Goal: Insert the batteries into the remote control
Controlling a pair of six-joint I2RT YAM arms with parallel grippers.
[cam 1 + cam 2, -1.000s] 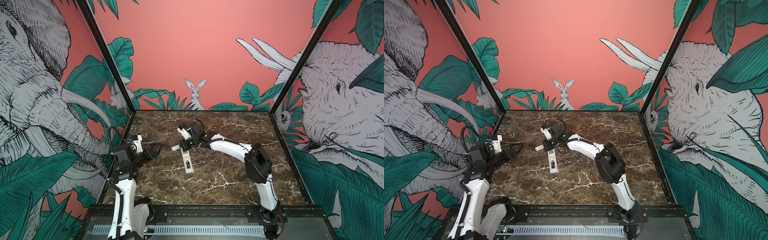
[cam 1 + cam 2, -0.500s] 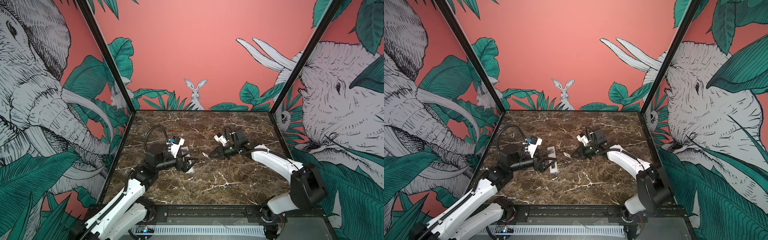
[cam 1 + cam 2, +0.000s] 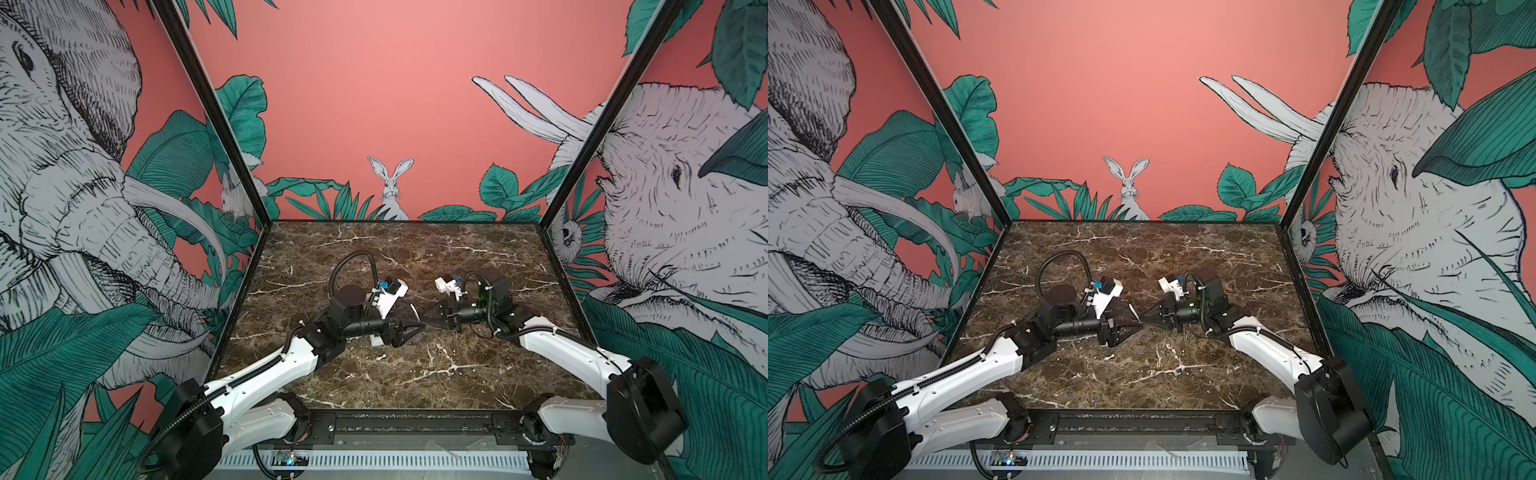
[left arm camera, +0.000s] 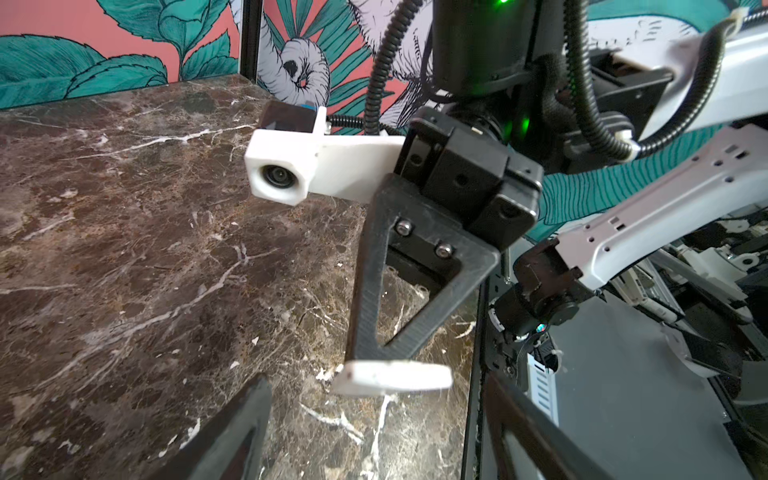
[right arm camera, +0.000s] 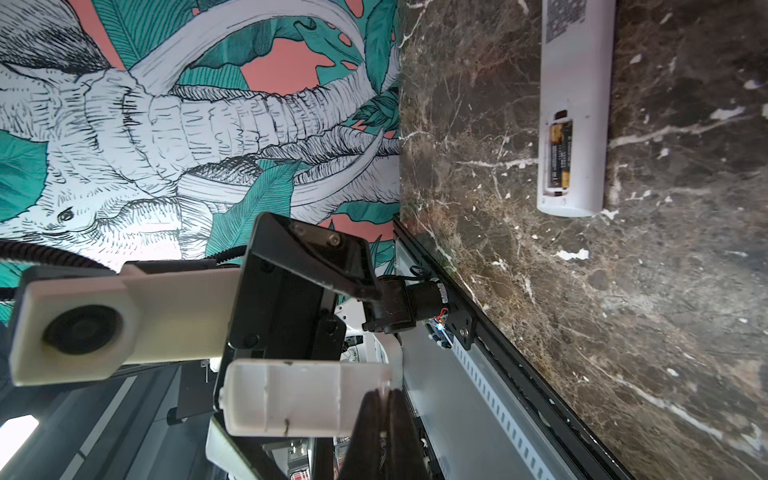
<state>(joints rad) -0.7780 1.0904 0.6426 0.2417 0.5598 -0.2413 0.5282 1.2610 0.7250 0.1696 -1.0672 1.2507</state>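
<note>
The white remote control lies back up on the marble. Its battery bay is uncovered, and a dark battery with orange marks lies in it; I cannot tell whether a second lies beside it. In the top left view only the remote's end shows under the left arm. My right gripper is shut on the white battery cover, pinching one end of it above the table. My left gripper faces it tip to tip and is open. Its fingers stand either side of the cover without touching it.
The grippers meet over the middle of the brown marble table. Painted walls close in the left, right and back. A black rail runs along the front edge.
The right gripper has carried the cover away from the remote toward the middle. The left arm has swung in from the left edge until its open jaws reach the cover.
</note>
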